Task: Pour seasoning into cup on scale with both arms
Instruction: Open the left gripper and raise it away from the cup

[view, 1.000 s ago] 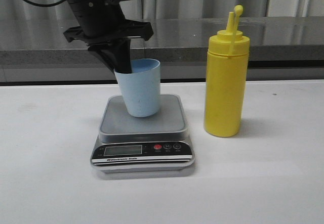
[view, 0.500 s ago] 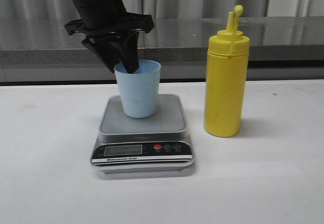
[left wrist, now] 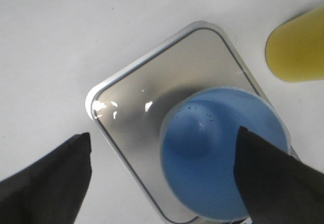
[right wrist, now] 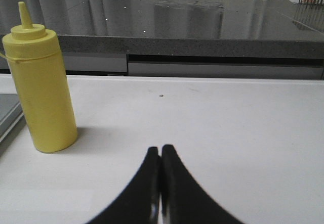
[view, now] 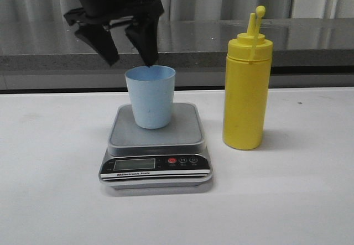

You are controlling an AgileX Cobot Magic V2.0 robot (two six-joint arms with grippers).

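Blue cup (view: 150,97) sits upright on the flat grey scale (view: 156,145), so that step looks done. Left pincer (view: 128,43) hangs just above its rim, jaws apart, empty. Next: right pincer (right wrist: 160,155), jaws together, must grab the smooth yellow bottle (view: 247,87) nearby on the table (view: 287,201) & tip it.

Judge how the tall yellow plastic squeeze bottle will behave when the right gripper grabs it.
The tall yellow plastic squeeze bottle is tall on a narrow base, so a high sideways nudge could probably tip it. Its smooth round wall may slip or turn in the right gripper. Being a squeeze bottle, it likely dents under a firm grip.
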